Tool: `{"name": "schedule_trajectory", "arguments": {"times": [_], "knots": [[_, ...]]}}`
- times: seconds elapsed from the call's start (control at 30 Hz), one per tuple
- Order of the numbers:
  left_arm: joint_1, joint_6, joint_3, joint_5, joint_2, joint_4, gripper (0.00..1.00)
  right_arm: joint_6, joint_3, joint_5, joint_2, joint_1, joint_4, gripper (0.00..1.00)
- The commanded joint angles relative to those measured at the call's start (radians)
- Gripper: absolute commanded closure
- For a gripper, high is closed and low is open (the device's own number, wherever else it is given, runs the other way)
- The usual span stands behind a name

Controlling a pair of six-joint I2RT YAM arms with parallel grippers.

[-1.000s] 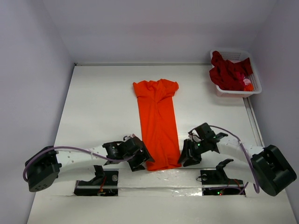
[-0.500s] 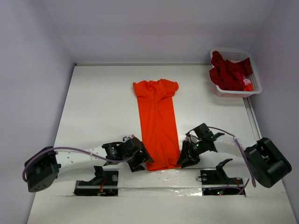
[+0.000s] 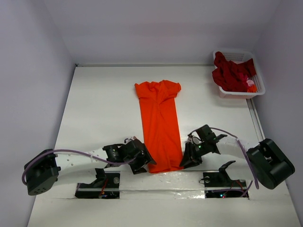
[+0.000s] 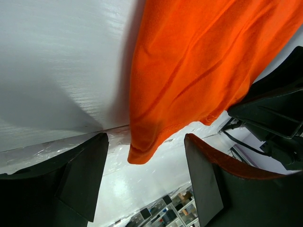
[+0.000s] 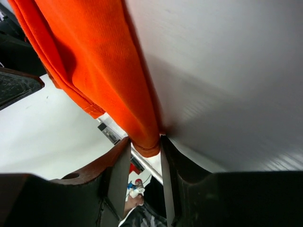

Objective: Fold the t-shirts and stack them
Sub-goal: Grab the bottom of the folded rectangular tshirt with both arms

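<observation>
The orange t-shirt [image 3: 159, 124] is lying folded into a long strip at the middle of the white table [image 3: 104, 109], collar end far, hem near the arm bases. Its near right corner is being pinched between the 2 almost closed fingers of the right gripper [image 5: 144, 163]. The left gripper [image 4: 147, 182] is being held wide apart around the near left corner, with neither finger [image 4: 83, 175] touching the cloth. Dark red t-shirts [image 3: 232, 73] are being held, heaped, in the white lattice basket [image 3: 238, 93] at the table's far right corner.
</observation>
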Motion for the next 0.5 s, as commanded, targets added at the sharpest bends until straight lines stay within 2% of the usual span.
{"name": "schedule_trajectory", "arguments": {"times": [0.0, 0.07, 0.13, 0.2, 0.33, 0.37, 0.43, 0.47], "knots": [[-0.004, -0.014, -0.012, -0.011, -0.019, -0.028, 0.38, -0.018, -0.009, 0.115, -0.013, -0.004, -0.043, 0.64], [-0.004, -0.014, -0.014, -0.012, -0.018, -0.027, 0.38, -0.019, -0.007, 0.115, -0.01, -0.004, -0.044, 0.69], [-0.004, -0.014, -0.012, -0.014, -0.018, -0.03, 0.42, -0.021, -0.007, 0.114, -0.005, -0.004, -0.041, 0.76], [-0.004, -0.013, -0.011, -0.014, -0.015, -0.03, 0.48, -0.021, -0.009, 0.111, -0.004, -0.004, -0.038, 0.79], [-0.004, -0.01, -0.008, -0.011, -0.012, -0.031, 0.5, -0.021, -0.007, 0.112, -0.001, -0.004, -0.035, 0.81], [-0.004, -0.01, -0.009, -0.009, -0.012, -0.025, 0.5, -0.021, -0.008, 0.111, -0.001, -0.004, -0.033, 0.9], [-0.004, -0.01, -0.009, -0.008, -0.01, -0.021, 0.5, -0.021, -0.009, 0.114, 0.005, -0.004, -0.033, 0.97], [-0.004, -0.01, -0.008, -0.006, -0.007, -0.016, 0.5, -0.021, -0.009, 0.112, 0.01, -0.004, -0.032, 0.98]]}}
